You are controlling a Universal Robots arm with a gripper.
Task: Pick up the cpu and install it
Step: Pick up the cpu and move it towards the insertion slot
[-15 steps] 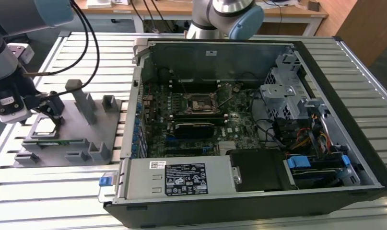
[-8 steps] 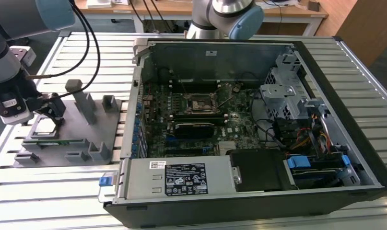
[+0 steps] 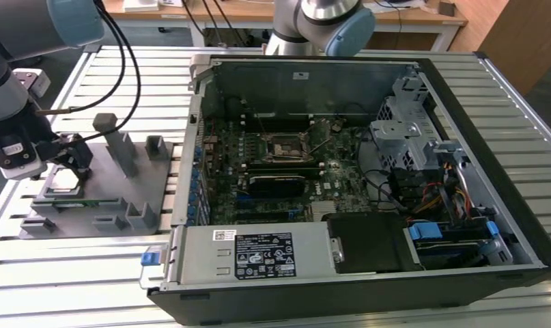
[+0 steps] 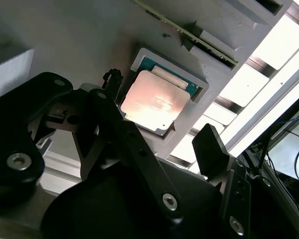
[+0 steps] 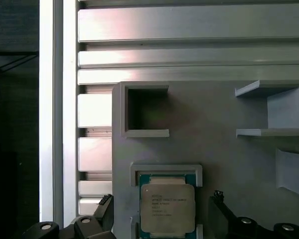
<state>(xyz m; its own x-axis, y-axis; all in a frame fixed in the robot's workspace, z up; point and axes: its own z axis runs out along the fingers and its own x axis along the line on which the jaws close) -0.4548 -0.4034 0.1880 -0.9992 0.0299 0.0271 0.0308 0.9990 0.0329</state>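
stage: pick not yet made | gripper [image 5: 163, 196]: 2 fingers spread, 1 on each side of the cpu [image 5: 167, 209], apparently not touching it | cpu: flat in a walled pocket of the grey fixture [image 5: 224, 164], likely keeping it square for grasping; motherboard socket [image 3: 283, 147] well apart

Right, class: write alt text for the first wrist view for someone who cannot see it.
A silver-topped cpu lies in a recess of a grey holder tray, the open tool straddling it without touching. The tray sits on a slatted table.
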